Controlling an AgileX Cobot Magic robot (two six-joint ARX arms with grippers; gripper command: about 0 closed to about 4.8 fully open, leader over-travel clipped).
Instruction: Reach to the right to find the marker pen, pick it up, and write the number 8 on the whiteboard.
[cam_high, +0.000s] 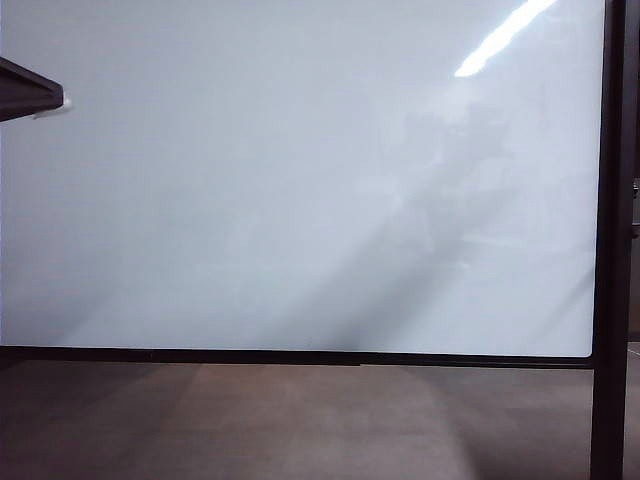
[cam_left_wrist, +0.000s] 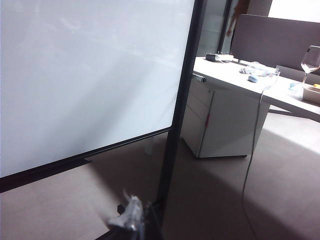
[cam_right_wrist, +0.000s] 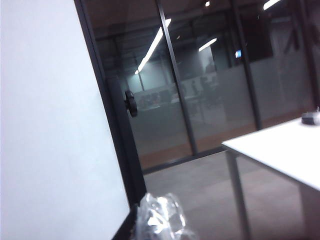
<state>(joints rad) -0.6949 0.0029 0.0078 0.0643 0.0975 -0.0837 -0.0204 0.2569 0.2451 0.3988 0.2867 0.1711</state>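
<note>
The whiteboard (cam_high: 300, 180) fills most of the exterior view. It is shiny and white, with a thin dark frame along its bottom edge and down its right side. Nothing is drawn on it, so there is no 8 to see. A bright streak of light sits near its top right corner, and a soft grey shadow runs across its right half. A dark bar pokes in at the top left edge of this view. Below the board is a plain brown floor (cam_high: 300, 420).

No pen shows in any view.

In the left wrist view the board's bottom right corner shows, with its dark post (cam_left_wrist: 175, 125) going down to the floor. A blurry, shiny bit of the left claw (cam_left_wrist: 131, 217) sits at the low edge, just beside the post. The claw is shut. Past the post stands a white desk (cam_left_wrist: 235, 80) with drawers, and a wine glass (cam_left_wrist: 310, 62) stands at its far right end.

In the right wrist view the board's edge (cam_right_wrist: 50, 125) is beside glass walls (cam_right_wrist: 200, 100). A crinkly, see-through bit of the right claw (cam_right_wrist: 160, 217) shows near the board's frame. It is closed tight and holds nothing I can see. A white table (cam_right_wrist: 280, 150) is off to the side.
</note>
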